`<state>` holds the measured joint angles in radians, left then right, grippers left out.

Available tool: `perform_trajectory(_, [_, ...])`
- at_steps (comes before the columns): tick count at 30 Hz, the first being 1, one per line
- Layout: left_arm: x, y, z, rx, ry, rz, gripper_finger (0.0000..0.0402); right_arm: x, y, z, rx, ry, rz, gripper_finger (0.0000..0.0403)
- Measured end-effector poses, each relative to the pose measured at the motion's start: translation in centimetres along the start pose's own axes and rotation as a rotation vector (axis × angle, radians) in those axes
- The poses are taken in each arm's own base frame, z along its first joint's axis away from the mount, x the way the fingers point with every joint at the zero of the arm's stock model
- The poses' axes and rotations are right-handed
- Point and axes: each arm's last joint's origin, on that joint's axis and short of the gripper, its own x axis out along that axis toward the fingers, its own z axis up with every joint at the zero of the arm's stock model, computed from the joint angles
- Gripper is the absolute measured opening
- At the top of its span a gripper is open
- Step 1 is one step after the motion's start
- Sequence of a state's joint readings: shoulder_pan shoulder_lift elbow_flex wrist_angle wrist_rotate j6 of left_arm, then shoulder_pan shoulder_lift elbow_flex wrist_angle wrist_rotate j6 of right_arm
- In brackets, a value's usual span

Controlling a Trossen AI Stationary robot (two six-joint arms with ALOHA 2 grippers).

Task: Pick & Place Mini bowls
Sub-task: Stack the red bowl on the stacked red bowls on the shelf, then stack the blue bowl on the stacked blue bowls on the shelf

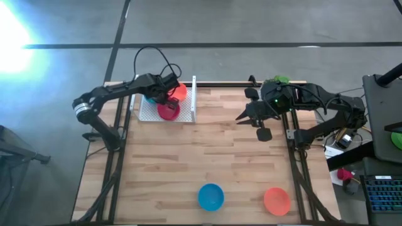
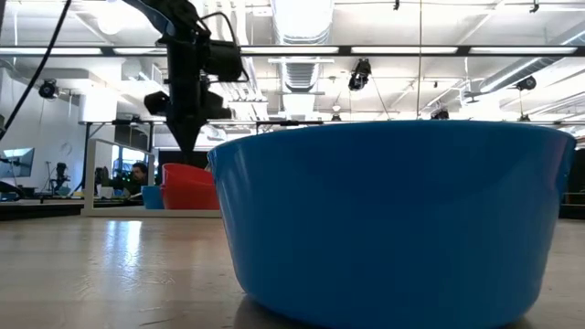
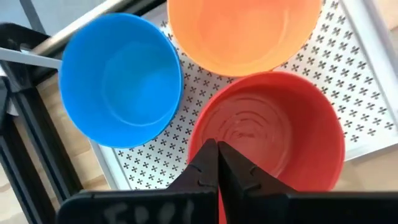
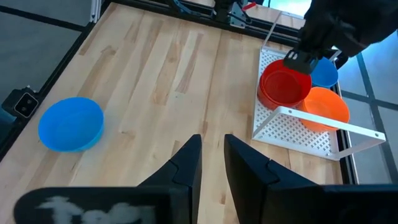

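Left gripper (image 3: 217,158) fingers shut, empty, just above red bowl (image 3: 273,124), in white tray (image 3: 348,81) beside orange bowl (image 3: 242,31) and blue bowl (image 3: 118,78). Risk: thin rim slips, bowl knocks neighbours. Right gripper (image 4: 211,162) narrowly parted, empty, above counter (image 1: 207,157).

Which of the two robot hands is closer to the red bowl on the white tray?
The left. The left gripper, fingers shut, sits right at the rim of the red bowl on the white tray. The right gripper hangs over bare table well to the side of the tray.
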<state>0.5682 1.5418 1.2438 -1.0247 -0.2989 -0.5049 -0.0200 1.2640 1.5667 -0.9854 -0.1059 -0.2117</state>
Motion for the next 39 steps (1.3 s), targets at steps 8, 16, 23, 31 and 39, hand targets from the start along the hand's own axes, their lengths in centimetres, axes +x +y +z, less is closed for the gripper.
perform_trajectory(8, [-0.5, 0.6, -0.3, -0.001, -0.036, 0.068, 0.0000, 0.0, 0.0, 0.0, 0.002, 0.000, 0.000, 0.0070])
perform_trajectory(16, [2.0, 0.9, -2.3, 0.005, 0.033, 0.116, 0.0000, 0.0, 0.0, 0.0, 0.003, 0.000, 0.000, 0.0071])
perform_trajectory(23, [3.1, 0.9, -3.1, 0.004, 0.063, 0.103, 0.0000, 0.0, 0.0, 0.0, 0.002, 0.000, 0.000, 0.0070])
perform_trajectory(31, [0.4, 1.2, -2.0, -0.029, -0.030, 0.050, 0.0000, 0.0, 0.0, 0.0, 0.003, 0.000, 0.000, 0.0063])
perform_trajectory(39, [-5.4, 2.3, -2.5, 0.018, -0.214, -0.063, 0.0000, 0.0, 0.0, 0.0, 0.027, 0.002, 0.000, 0.0065])
